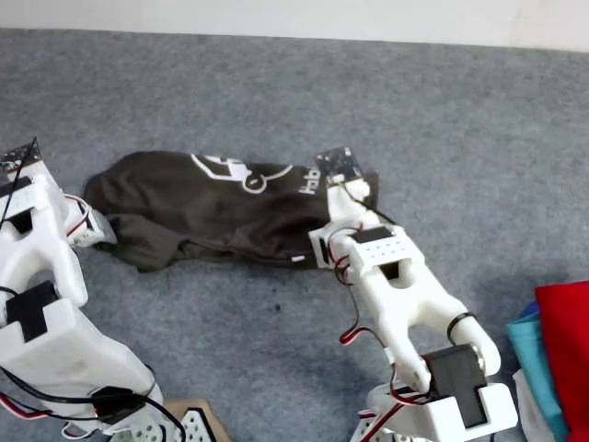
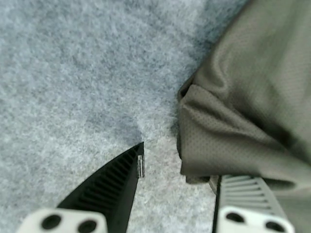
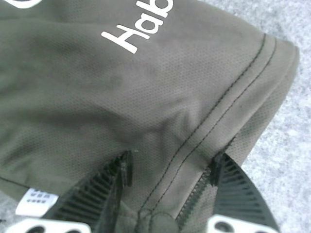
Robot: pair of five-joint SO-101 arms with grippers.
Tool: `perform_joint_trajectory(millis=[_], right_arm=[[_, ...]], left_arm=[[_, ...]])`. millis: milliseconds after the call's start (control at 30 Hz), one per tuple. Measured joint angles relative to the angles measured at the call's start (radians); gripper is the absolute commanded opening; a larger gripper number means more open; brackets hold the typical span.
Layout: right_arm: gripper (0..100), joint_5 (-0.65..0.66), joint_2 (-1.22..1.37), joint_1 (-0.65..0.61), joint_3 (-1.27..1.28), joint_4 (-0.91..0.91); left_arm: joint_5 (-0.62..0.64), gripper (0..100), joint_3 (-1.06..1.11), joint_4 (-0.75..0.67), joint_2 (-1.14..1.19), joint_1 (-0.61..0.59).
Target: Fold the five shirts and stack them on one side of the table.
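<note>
A dark olive shirt (image 1: 212,207) with white print lies bunched and partly folded across the middle of the grey felt table (image 1: 442,129). My left gripper (image 1: 99,230) sits at the shirt's left end. In the left wrist view that gripper (image 2: 180,162) is open, and a folded edge of the shirt (image 2: 243,97) lies against its pale finger (image 2: 243,194). My right gripper (image 1: 342,191) rests at the shirt's right end. In the right wrist view it (image 3: 171,158) stands open astride the stitched hem of the shirt (image 3: 146,87), with cloth between its fingers.
At the table's right edge lies a pile of other shirts, with a red one (image 1: 566,341) on top of a teal one (image 1: 532,348). A brown cardboard piece (image 1: 198,419) sits by the left arm's base. Bare felt stretches behind and in front of the olive shirt.
</note>
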Motion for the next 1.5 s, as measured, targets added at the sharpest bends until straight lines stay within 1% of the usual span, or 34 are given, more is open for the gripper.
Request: perform_joint_trajectory(millis=[67, 200, 233, 300, 367, 633, 733, 967, 1100, 1233, 1333, 1433, 1500], right_arm=[[26.2, 0.0, 0.0, 0.0, 0.0, 0.0], [26.2, 0.0, 0.0, 0.0, 0.0, 0.0], [26.2, 0.0, 0.0, 0.0, 0.0, 0.0], [26.2, 0.0, 0.0, 0.0, 0.0, 0.0], [26.2, 0.0, 0.0, -0.002, 0.0, 0.0], [26.2, 0.0, 0.0, 0.0, 0.0, 0.0], [26.2, 0.0, 0.0, 0.0, 0.0, 0.0], [26.2, 0.0, 0.0, 0.0, 0.0, 0.0], [26.2, 0.0, 0.0, 0.0, 0.0, 0.0], [26.2, 0.0, 0.0, 0.0, 0.0, 0.0], [26.2, 0.0, 0.0, 0.0, 0.0, 0.0], [26.2, 0.0, 0.0, 0.0, 0.0, 0.0], [26.2, 0.0, 0.0, 0.0, 0.0, 0.0]], left_arm=[[0.0, 21, 0.026, -0.032, -0.008, 0.014], [0.002, 3, 0.052, -0.098, -0.017, 0.048], [0.002, 0, 0.052, -0.11, -0.017, 0.06], [0.002, 2, 0.052, -0.132, -0.017, 0.077], [0.003, 1, 0.055, -0.144, -0.017, 0.094], [0.003, 1, 0.058, -0.146, -0.017, 0.094], [0.002, 1, 0.026, -0.063, -0.015, 0.11], [0.002, 1, -0.186, 0.313, -0.014, 0.15], [0.003, 1, -0.311, 0.453, -0.014, 0.15], [0.002, 1, -0.402, 0.532, -0.014, 0.152], [0.002, 1, -0.462, 0.549, -0.014, 0.152], [0.074, 1, -0.528, 0.552, -0.012, 0.153], [0.138, 1, -0.545, 0.525, -0.012, 0.153]])
